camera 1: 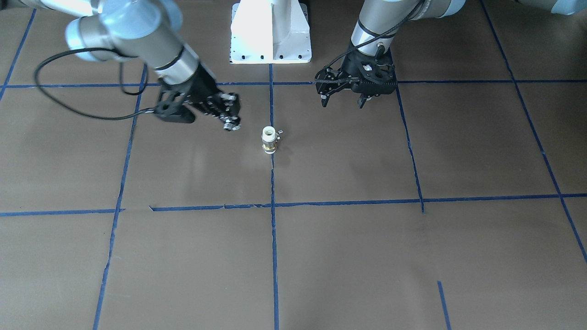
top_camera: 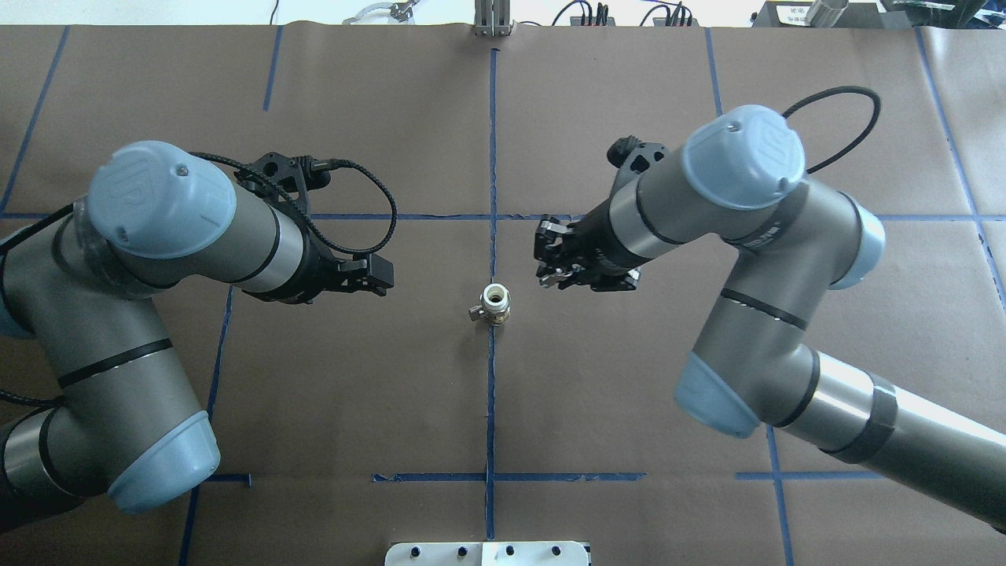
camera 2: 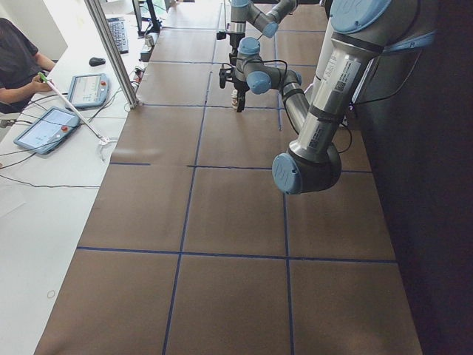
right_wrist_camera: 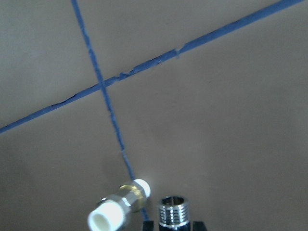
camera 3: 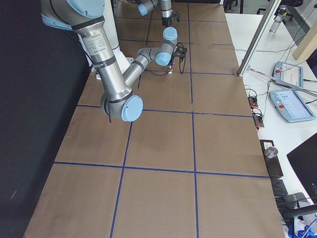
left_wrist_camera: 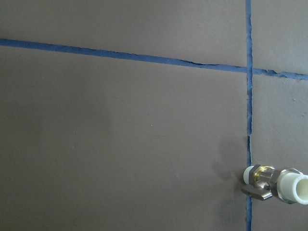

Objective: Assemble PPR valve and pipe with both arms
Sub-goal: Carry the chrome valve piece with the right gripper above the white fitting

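Observation:
The PPR valve (camera 1: 269,140) stands upright on the brown table on the centre blue tape line, its small metal stub to one side; it also shows in the overhead view (top_camera: 495,303), the left wrist view (left_wrist_camera: 276,182) and the right wrist view (right_wrist_camera: 118,208). My right gripper (camera 1: 230,123) (top_camera: 550,271) is shut on the chrome threaded pipe (right_wrist_camera: 172,209) (camera 1: 232,127), held well above the table close beside the valve. My left gripper (camera 1: 343,100) (top_camera: 383,275) is open and empty, hovering on the valve's other side, farther from it.
The white pedestal base (camera 1: 270,32) (top_camera: 487,553) stands at the robot's edge of the table. Blue tape lines (camera 1: 273,206) divide the brown surface. Tablets (camera 2: 46,129) (camera 3: 290,104) and a metal post (camera 2: 111,52) stand beyond the far edge.

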Robot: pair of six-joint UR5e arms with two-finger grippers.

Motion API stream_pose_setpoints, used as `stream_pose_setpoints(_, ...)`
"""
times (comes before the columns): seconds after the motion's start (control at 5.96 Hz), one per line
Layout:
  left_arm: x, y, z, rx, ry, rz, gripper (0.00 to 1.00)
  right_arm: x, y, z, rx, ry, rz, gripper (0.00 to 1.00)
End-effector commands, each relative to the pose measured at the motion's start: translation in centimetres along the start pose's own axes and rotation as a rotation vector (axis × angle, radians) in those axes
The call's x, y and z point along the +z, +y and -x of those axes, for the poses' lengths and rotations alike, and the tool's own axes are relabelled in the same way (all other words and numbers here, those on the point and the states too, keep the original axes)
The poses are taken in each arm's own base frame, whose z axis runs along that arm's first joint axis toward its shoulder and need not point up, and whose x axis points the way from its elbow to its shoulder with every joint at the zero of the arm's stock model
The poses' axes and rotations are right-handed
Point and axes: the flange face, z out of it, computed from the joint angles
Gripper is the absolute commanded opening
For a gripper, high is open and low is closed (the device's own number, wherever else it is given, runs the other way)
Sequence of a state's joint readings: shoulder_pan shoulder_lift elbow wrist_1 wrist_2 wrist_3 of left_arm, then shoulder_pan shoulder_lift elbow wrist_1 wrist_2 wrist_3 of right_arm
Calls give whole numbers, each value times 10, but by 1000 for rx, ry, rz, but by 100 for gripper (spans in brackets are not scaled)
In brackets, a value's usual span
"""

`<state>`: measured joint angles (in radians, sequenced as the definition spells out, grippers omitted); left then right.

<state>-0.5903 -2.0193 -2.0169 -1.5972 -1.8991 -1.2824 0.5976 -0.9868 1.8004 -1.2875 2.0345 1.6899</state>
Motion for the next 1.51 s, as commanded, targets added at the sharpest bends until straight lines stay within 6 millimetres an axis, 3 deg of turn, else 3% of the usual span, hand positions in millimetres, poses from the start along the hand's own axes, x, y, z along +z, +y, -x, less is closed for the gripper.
stream_pose_setpoints(0.0, 4, 1, 5, 1, -1, 1, 99, 25, 29, 62, 65, 21, -34, 0)
stream_pose_setpoints(0.5, 4, 2, 5, 0, 0, 2, 99, 53, 21, 45, 94, 96, -65, 0)
stream_pose_setpoints(1.34, 2, 2, 4, -2, 3, 0, 99, 55, 22, 38, 94, 106, -77, 0)
